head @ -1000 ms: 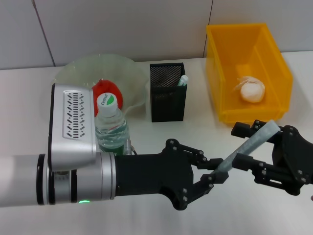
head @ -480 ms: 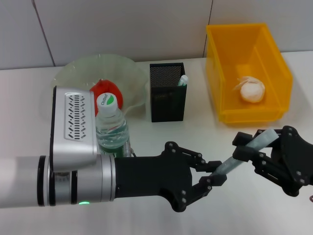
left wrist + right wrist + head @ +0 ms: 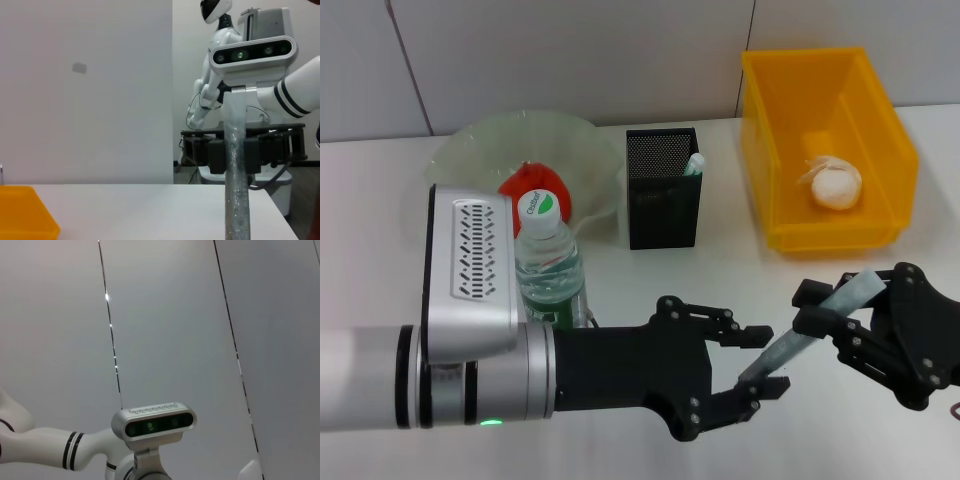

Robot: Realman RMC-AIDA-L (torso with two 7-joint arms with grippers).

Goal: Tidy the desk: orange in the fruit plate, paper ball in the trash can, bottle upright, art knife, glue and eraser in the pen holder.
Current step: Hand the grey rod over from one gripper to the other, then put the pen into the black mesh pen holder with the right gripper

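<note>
The white surface (image 3: pixel 380 230) is occupied, far to near, by the yellow trash can (image 3: pixel 775 130) at far right with the paper ball (image 3: pixel 835 185) inside, the glass fruit plate (image 3: pixel 480 145) at far left holding the orange (image 3: pixel 528 185), and the black mesh pen holder (image 3: pixel 662 190) between them. The bottle (image 3: pixel 548 262) is seen upright near the plate. At near centre the left pincer (image 3: pixel 757 358) is just starting to open around the lower end of the art knife (image 3: pixel 810 325), whose upper end is clamped by the closed right pincer (image 3: pixel 840 305). The knife is judged light, stiff and smooth, best gripped mid-body, away from the blade end.
</note>
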